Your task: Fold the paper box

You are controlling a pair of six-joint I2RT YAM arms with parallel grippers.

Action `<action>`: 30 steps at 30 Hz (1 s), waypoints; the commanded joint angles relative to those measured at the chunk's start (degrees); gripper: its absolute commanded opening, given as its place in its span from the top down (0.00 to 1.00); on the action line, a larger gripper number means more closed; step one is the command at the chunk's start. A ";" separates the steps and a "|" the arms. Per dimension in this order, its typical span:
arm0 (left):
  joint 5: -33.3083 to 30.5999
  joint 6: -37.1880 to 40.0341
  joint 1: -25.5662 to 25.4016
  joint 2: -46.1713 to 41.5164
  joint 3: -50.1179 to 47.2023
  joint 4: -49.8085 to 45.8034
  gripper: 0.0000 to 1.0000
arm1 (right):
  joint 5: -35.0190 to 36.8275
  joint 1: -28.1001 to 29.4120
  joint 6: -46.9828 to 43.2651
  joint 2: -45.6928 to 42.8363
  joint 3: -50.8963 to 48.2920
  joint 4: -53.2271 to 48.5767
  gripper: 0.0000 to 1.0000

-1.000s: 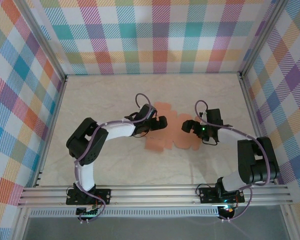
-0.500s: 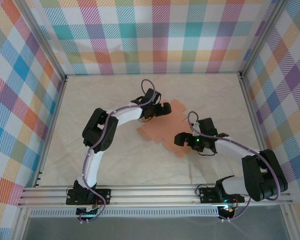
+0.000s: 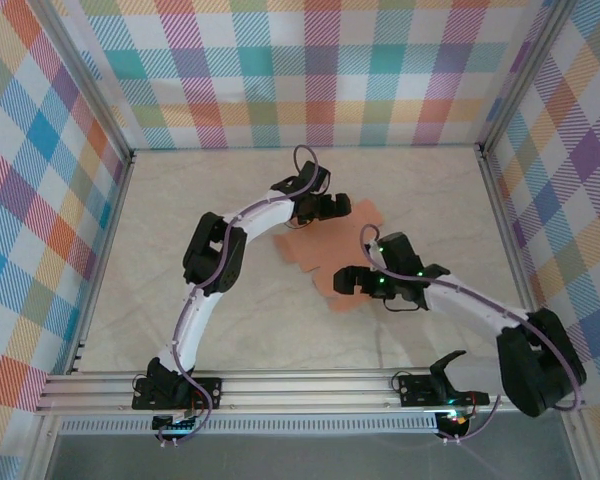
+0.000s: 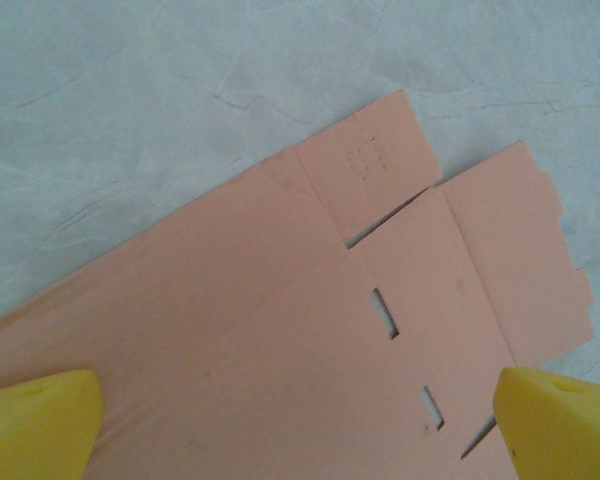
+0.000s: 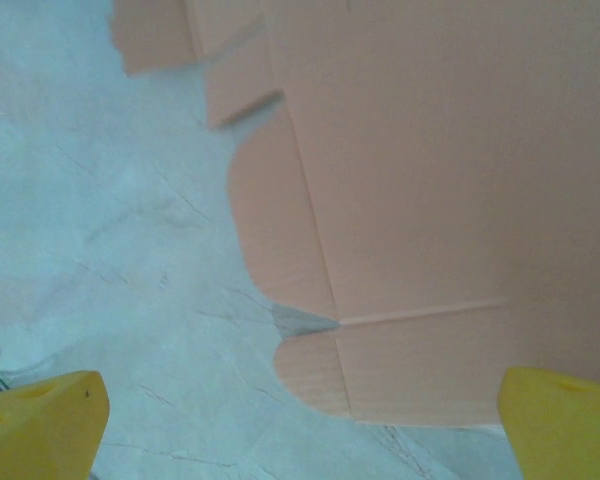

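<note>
Your flat salmon-orange cardboard sheet (image 3: 315,252) has turned. Your left claw (image 3: 342,206) gapes wide over its far edge, your right claw (image 3: 340,283) over its near corner.

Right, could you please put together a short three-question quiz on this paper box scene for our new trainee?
1. True or false: the paper box is already folded into a closed box.
2. In the left wrist view, the left end effector is: A) open over the sheet; B) shut on a tab; C) shut on nothing.
3. Seen from the top camera, which arm's end effector is at the sheet's far edge, and which is at its near edge?

Key
1. False: it is an unfolded die-cut sheet.
2. A.
3. The left one is at the far edge; the right end effector is at the near edge.
</note>
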 commanded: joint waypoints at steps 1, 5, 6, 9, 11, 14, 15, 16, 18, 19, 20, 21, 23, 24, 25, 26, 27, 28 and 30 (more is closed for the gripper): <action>-4.11 0.79 0.56 -11.58 -6.73 3.77 0.00 | 2.73 -4.30 -2.74 -2.97 3.46 -1.19 0.00; -9.66 -3.83 0.28 -24.05 -25.18 14.53 0.00 | 1.93 -10.72 -3.59 1.68 9.12 0.72 0.00; -10.75 -4.86 0.06 -27.06 -29.59 16.56 0.00 | 1.76 -11.32 -4.43 3.90 11.45 0.22 0.00; -14.95 -7.34 -1.16 -36.41 -43.32 22.08 0.00 | 1.16 -11.64 -7.65 13.72 21.05 -1.95 0.00; -17.51 -8.20 -2.11 -42.94 -51.31 24.27 0.00 | -1.30 -11.65 -8.18 20.66 27.39 -2.24 0.00; -21.24 -8.13 -3.71 -51.90 -59.62 23.25 0.00 | -3.34 -9.99 -8.90 31.25 37.18 -3.78 0.00; -22.24 -8.03 -4.19 -54.39 -61.54 22.19 0.00 | -3.35 -9.05 -9.51 34.30 40.19 -4.69 0.00; -23.64 -8.00 -4.69 -56.99 -63.57 20.97 0.00 | -3.34 -7.95 -9.84 37.67 43.90 -5.71 0.00; -25.79 -8.39 -5.28 -61.45 -67.03 19.05 0.00 | -4.23 -5.80 -10.03 43.73 50.19 -6.95 0.00; -26.71 -8.77 -5.37 -63.62 -68.84 18.39 0.00 | -4.63 -4.65 -9.94 47.19 53.46 -7.64 0.00; -27.54 -9.16 -5.46 -65.59 -70.54 18.07 0.00 | -4.98 -3.59 -9.87 50.37 56.75 -8.51 0.00; -28.14 -9.33 -5.53 -67.04 -71.61 17.85 0.00 | -5.11 -2.77 -9.72 52.63 59.35 -9.24 0.00; -29.25 -9.07 -5.54 -69.22 -72.90 16.75 0.00 | -5.27 -1.55 -8.90 58.17 64.85 -10.43 0.00; -29.30 -8.51 -5.53 -69.52 -72.97 16.50 0.00 | -5.34 -1.43 -8.36 60.00 66.86 -10.98 0.00; -29.20 -7.85 -5.51 -69.51 -72.66 16.38 0.00 | -5.22 -1.41 -7.62 61.85 68.61 -11.16 0.00; -28.77 -7.35 -5.54 -69.21 -72.14 16.13 0.00 | -4.22 -1.48 -7.14 63.24 69.80 -11.39 0.00; -27.88 -6.83 -5.55 -68.63 -71.60 16.40 0.00 | -3.01 -1.63 -7.07 64.09 70.57 -11.69 0.00; -26.68 -6.12 -5.59 -67.87 -71.07 16.74 0.00 | -1.81 -1.94 -7.06 65.01 71.51 -12.33 0.00; -25.07 -5.71 -5.81 -65.98 -70.08 17.75 0.00 | -0.73 -3.20 -6.74 66.21 72.72 -14.61 0.00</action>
